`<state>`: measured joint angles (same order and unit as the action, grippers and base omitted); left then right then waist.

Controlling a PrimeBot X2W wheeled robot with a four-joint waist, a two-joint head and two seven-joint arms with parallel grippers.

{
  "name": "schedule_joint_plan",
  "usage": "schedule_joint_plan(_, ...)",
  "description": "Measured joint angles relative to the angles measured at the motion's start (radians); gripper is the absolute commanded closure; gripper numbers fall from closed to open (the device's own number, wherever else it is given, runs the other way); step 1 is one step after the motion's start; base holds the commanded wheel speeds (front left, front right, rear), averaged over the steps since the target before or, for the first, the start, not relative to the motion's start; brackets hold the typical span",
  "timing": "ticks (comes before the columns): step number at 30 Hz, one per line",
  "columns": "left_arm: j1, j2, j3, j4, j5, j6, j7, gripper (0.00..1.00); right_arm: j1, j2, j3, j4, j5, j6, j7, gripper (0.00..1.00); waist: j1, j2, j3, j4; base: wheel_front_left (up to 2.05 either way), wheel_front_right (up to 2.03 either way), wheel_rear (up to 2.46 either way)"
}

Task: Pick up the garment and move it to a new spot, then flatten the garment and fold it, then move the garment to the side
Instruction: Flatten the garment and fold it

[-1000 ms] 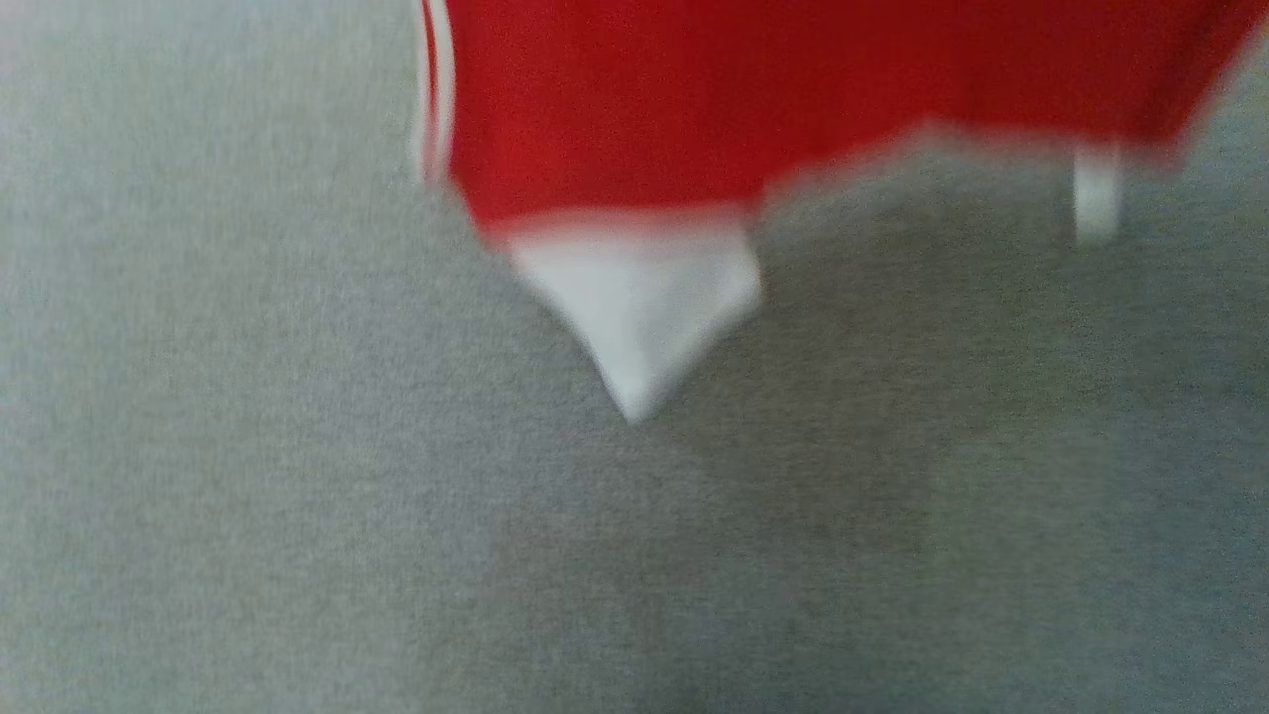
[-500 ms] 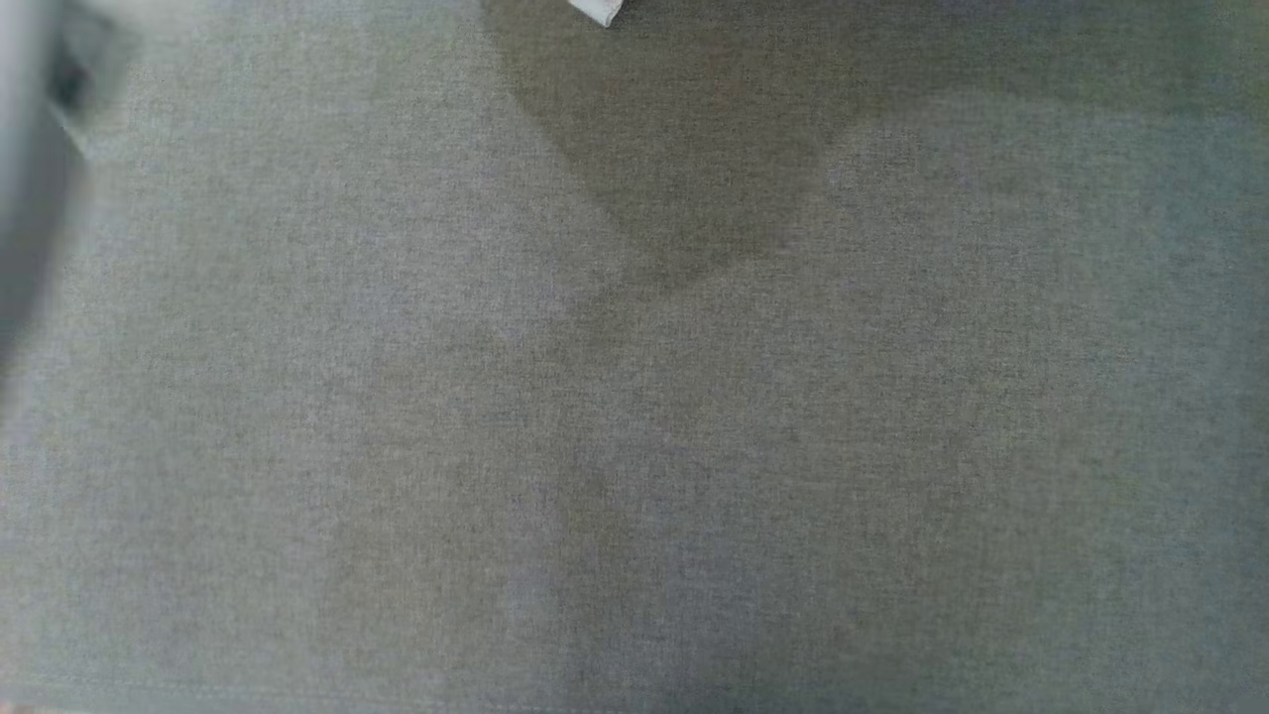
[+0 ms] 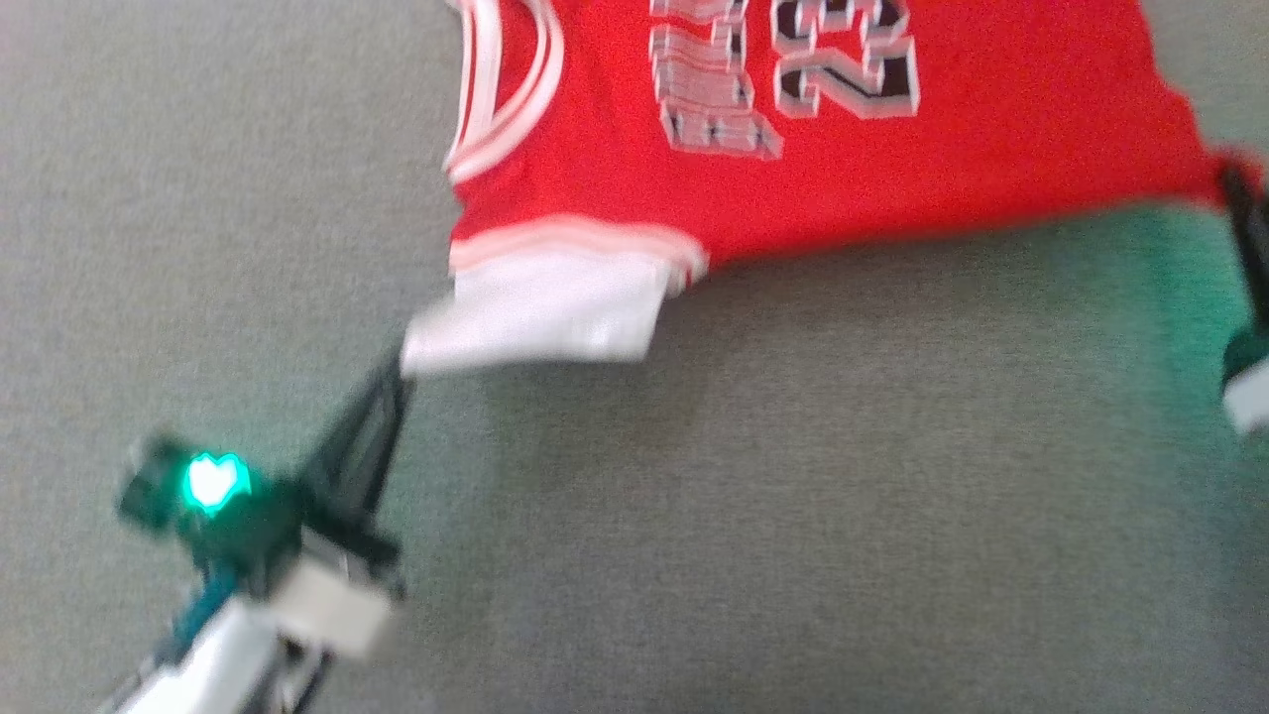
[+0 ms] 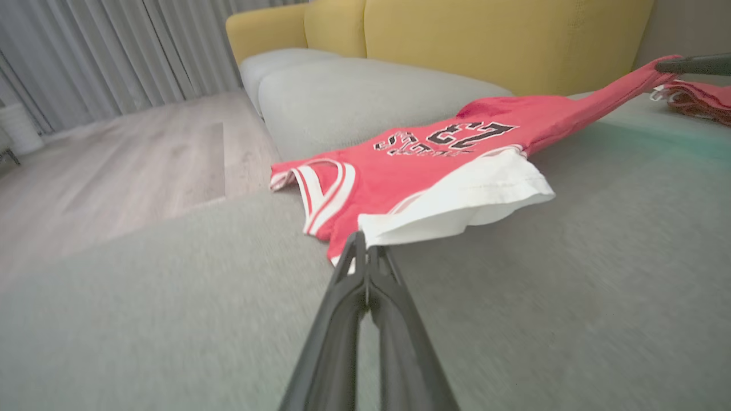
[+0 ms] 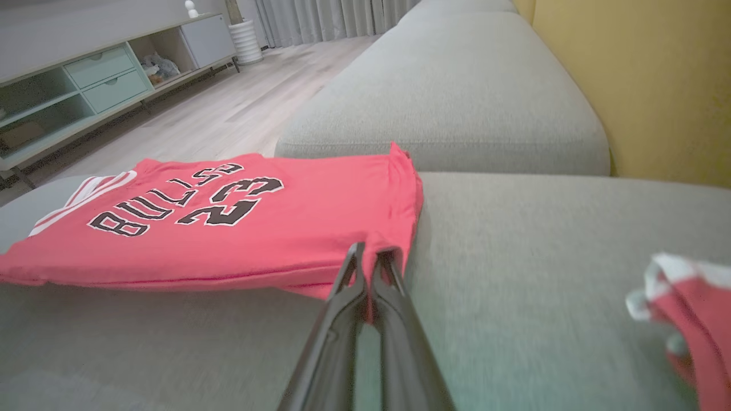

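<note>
Over grey sofa [image 3: 793,496]: left arm [image 3: 297,585], right arm [image 3: 1247,392] low, outstretched, jaws clamping garment [image 3: 892,169] corners.

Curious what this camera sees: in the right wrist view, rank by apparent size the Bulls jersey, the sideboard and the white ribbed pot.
1. Bulls jersey, nearest the camera
2. Sideboard, farther off
3. White ribbed pot, farthest

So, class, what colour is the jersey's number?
Black, outlined in white, on the red jersey; clearest in the right wrist view.
</note>
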<state>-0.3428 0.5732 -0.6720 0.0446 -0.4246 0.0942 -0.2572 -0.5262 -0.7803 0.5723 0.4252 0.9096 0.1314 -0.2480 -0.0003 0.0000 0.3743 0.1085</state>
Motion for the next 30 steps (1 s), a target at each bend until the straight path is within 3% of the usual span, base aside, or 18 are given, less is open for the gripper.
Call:
schedule_joint_plan(6,0.24,-0.001,0.024,-0.048,-0.041,0.048,0.001,1.0,0.265,0.002,-0.072,-0.108,-0.006,0.0,0.0,1.0,0.0,0.0,-0.049,-0.037,0.0,0.0,0.0)
schedule_joint_plan(12,0.374,0.003,0.023,-0.061,-0.083,0.053,0.009,1.0,0.495,-0.002,-0.078,-0.209,0.016,0.0,0.0,1.0,0.0,0.0,-0.099,-0.051,0.0,0.0,0.0)
schedule_joint_plan(16,0.404,0.026,0.021,-0.069,-0.094,0.052,0.033,1.0,0.553,-0.01,-0.098,-0.249,0.034,0.0,0.002,1.0,0.0,0.0,-0.12,-0.054,0.0,0.0,0.0)
schedule_joint_plan(24,0.145,0.043,0.026,-0.046,-0.032,-0.011,0.08,1.0,0.42,0.001,-0.121,-0.24,0.031,0.0,0.049,1.0,0.0003,0.0,-0.112,-0.05,0.0,0.0,0.0)
schedule_joint_plan(30,-0.131,0.012,0.023,0.051,0.026,-0.093,0.099,1.0,0.247,0.016,-0.124,-0.184,0.022,0.0,0.084,1.0,0.0004,0.0,-0.063,-0.046,0.0,0.0,0.0)
